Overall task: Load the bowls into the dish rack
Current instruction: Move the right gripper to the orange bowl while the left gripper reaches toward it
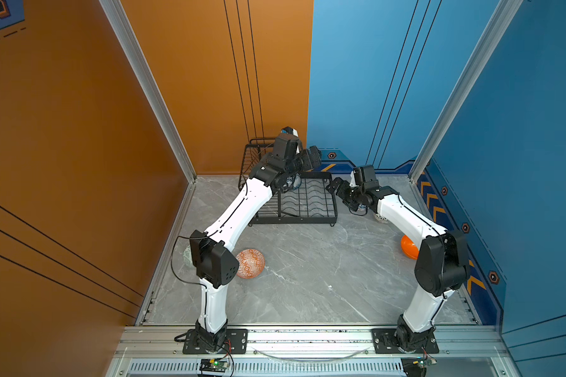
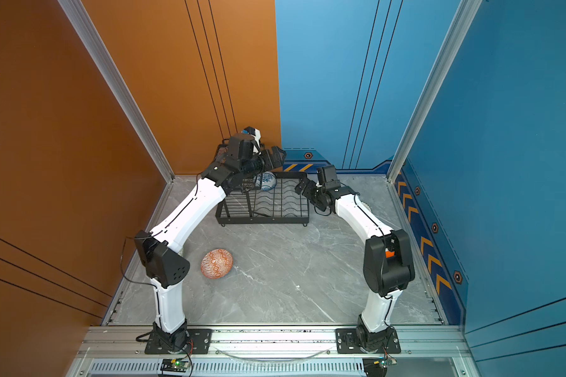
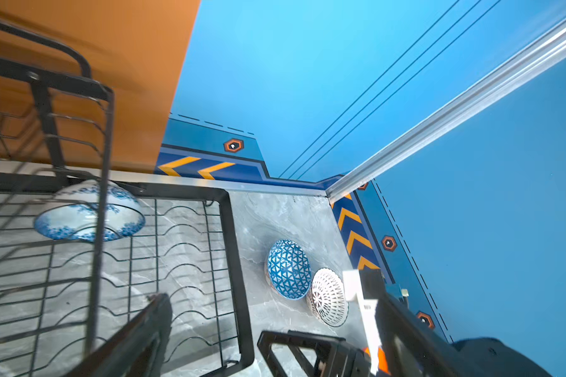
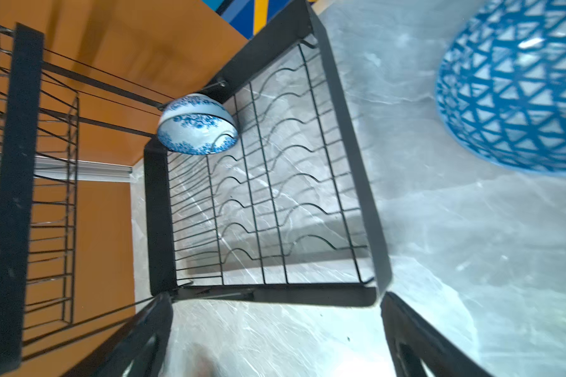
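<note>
Standing wide open and empty, the right end effector (image 1: 339,195) hovered beside the dish rack (image 1: 333,209), the left end effector (image 1: 311,158) likewise above it. Floral bowl (image 3: 89,215) sat racked at its 12 o'clock; triangle bowl (image 3: 288,269) on the table (image 1: 307,277), rack's 3 o'clock. Judged rigid, slippery, breakable: grip the rim.

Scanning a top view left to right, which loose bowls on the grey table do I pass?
Orange-white geometric patterned bowl → white lattice bowl, mostly hidden → plain orange round bowl.
</note>
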Robot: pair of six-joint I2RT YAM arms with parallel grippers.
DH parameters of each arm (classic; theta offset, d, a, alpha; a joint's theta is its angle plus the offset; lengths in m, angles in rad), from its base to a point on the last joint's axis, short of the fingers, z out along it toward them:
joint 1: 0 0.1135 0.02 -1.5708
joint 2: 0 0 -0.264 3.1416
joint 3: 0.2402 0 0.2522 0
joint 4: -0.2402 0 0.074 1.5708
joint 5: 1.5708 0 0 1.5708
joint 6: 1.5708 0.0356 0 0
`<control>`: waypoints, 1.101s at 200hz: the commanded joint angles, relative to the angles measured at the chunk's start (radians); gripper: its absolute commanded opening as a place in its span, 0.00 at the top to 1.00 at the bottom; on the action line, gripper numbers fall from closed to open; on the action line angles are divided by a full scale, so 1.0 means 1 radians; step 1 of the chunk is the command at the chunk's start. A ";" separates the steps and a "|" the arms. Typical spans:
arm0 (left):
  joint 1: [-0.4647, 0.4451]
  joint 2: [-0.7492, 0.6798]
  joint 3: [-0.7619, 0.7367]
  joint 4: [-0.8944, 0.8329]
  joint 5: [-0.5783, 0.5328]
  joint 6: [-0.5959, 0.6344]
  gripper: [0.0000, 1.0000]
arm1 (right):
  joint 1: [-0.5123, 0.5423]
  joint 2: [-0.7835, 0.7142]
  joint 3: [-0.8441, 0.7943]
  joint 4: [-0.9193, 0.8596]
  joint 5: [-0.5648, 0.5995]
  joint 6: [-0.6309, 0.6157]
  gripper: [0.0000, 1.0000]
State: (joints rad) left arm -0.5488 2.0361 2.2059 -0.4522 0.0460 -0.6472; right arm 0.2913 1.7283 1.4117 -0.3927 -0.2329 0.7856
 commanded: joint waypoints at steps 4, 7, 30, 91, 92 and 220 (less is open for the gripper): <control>-0.020 0.079 0.095 -0.017 0.063 -0.006 0.02 | -0.038 -0.116 -0.081 -0.095 0.096 -0.043 0.00; -0.021 0.087 0.105 -0.023 0.067 -0.010 0.02 | -0.041 -0.121 -0.084 -0.102 0.096 -0.042 0.00; -0.038 0.148 0.165 -0.044 0.100 -0.037 0.02 | -0.061 -0.118 -0.061 -0.239 0.139 -0.031 0.00; -0.094 0.239 0.226 -0.068 0.146 -0.046 0.02 | -0.126 -0.321 -0.189 -0.330 0.295 0.037 0.00; -0.096 0.240 0.227 -0.068 0.146 -0.045 0.02 | -0.126 -0.326 -0.191 -0.330 0.299 0.039 0.00; -0.120 0.372 0.337 -0.066 0.180 -0.075 0.02 | -0.409 -0.473 -0.344 -0.386 0.227 0.018 0.00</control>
State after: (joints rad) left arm -0.6582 2.3783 2.5130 -0.5056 0.1963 -0.7086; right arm -0.0956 1.2564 1.0111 -0.7158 -0.0257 0.8852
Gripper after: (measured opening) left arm 0.979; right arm 0.996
